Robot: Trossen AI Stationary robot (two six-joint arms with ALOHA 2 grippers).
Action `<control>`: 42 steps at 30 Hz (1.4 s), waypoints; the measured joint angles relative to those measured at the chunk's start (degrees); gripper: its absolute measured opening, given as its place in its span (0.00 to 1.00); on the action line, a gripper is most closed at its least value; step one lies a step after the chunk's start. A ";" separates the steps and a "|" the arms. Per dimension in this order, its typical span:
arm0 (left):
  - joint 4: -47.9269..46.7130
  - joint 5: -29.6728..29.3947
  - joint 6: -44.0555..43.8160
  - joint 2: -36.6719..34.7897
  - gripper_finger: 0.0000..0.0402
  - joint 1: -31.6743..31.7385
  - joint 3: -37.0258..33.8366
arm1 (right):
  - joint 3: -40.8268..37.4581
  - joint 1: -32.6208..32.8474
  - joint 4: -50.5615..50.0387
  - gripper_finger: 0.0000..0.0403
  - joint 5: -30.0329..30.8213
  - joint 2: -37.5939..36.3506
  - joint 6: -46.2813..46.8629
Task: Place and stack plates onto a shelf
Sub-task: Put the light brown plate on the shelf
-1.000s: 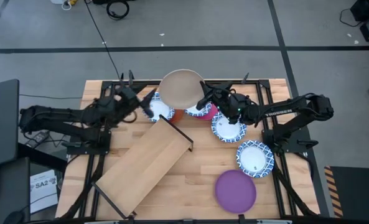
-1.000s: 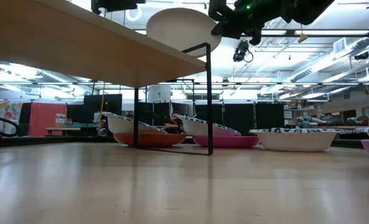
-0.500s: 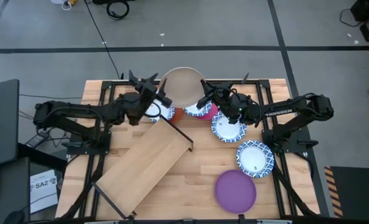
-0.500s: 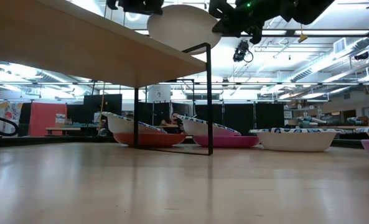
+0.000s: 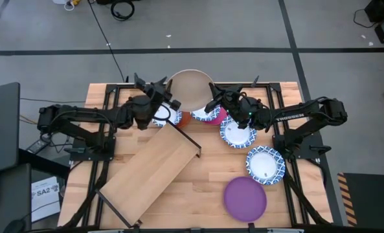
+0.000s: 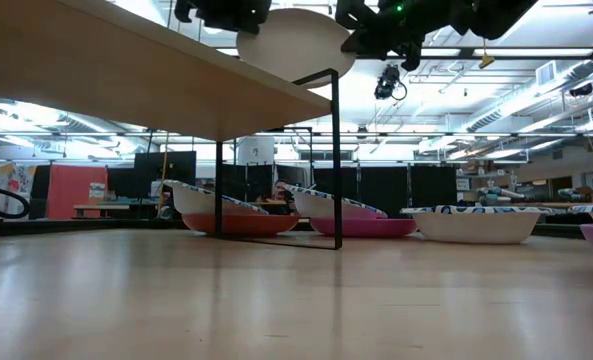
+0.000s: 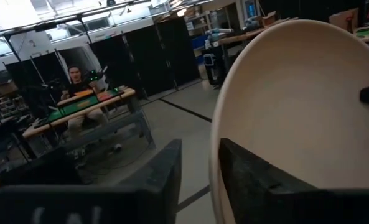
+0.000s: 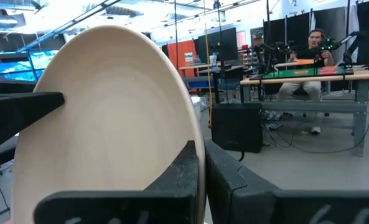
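Both arms meet at the beige plate (image 5: 190, 90), which is held in the air above the far edge of the table (image 5: 211, 188). The right gripper (image 5: 211, 105) is clamped on the plate's rim — in its own wrist view the two dark fingers (image 8: 190, 171) pinch the edge between them, the plate's hollow face spreading away toward the other arm.

The left gripper (image 5: 172, 102) sits at the opposite rim. Its fingers (image 7: 165, 177) straddle the plate's edge, one on each side, with a narrow gap showing between the outer finger and the rim, so it is not fully pressed onto the plate.

Just below and in front of the left gripper lies the near end of the shelf (image 5: 151, 169), a light wood board on black legs set at a slant across the table. Under the raised plate, between the two grippers, sit a patterned plate on an orange plate (image 6: 238, 223) and another patterned one on a magenta plate (image 6: 361, 227). Out past the right gripper's wrist lie two more blue-and-white plates (image 5: 237, 133) — and beyond them, almost touching one of them, the purple plate (image 5: 245, 199) near the table's front edge.
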 joint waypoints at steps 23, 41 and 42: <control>0.51 1.37 0.04 -0.07 0.04 -0.22 0.00 | 0.00 0.02 -0.05 0.18 -1.29 -0.09 0.63; -6.72 -3.47 1.92 -5.03 0.04 -4.61 -0.07 | 0.00 4.33 -8.40 0.51 -1.22 -7.86 -1.50; -7.94 -3.81 1.74 -6.02 0.04 -5.64 -0.07 | 0.00 4.88 -9.78 0.51 -1.22 -9.03 -1.49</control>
